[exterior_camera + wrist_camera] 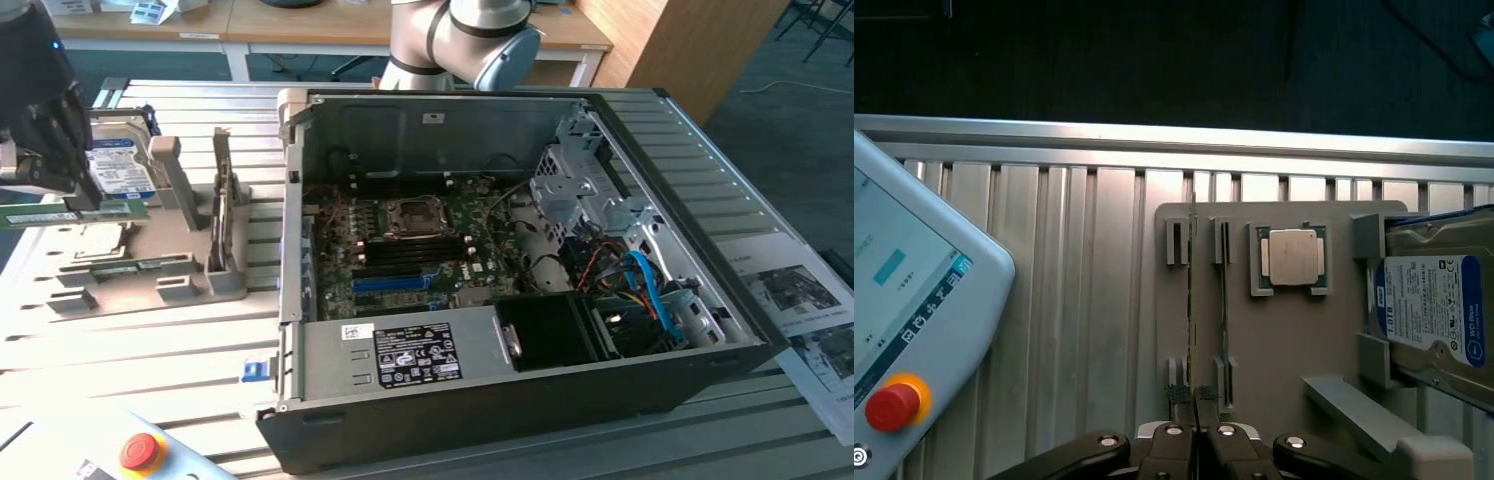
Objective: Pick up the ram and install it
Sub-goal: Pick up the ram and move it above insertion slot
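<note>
Pinching the ram (pixel 114 211) near the middle of its length, the end effector (pixel 83 198) has its fingers pressed together on the board's two flat faces. In the wrist view the ram (pixel 1193 300) runs edge-on away from the end effector (pixel 1199 432) as a thin line. It lies level over the grey tray (pixel 167 245) on the bench (pixel 134 340), near the hard drive (pixel 120 165) and well apart from the open case (pixel 534 400) and its motherboard (pixel 427 240). Whether it has fully cleared the tray's holders I cannot tell. A stick like this should be very light and fairly stiff, but thin and easily harmed: the chips and contact edge dislike pressure, and the smooth faces could slip under a weak grip. Judging by that, a hold across the flat faces near the upper edge, away from the contacts, looks soundest. A grip near the middle such as this one shares the overhang between both sides.
</note>
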You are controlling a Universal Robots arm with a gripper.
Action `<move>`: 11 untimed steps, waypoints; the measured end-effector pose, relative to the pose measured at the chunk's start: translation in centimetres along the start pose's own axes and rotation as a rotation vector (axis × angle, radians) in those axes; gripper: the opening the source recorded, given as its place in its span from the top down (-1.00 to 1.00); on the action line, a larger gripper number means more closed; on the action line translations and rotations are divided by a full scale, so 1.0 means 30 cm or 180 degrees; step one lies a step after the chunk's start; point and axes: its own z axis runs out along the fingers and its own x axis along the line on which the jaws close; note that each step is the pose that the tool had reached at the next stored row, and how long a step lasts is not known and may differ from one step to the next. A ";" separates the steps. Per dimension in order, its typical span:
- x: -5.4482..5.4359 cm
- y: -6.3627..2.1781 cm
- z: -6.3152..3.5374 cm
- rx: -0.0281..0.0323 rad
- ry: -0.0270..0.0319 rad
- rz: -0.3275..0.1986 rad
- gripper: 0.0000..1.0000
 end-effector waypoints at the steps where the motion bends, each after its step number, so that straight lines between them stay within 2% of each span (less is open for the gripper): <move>1: 0.000 0.000 -0.006 0.0000 0.0000 0.0000 0.76; 11: -0.001 0.003 -0.060 0.0000 0.0000 0.0000 0.76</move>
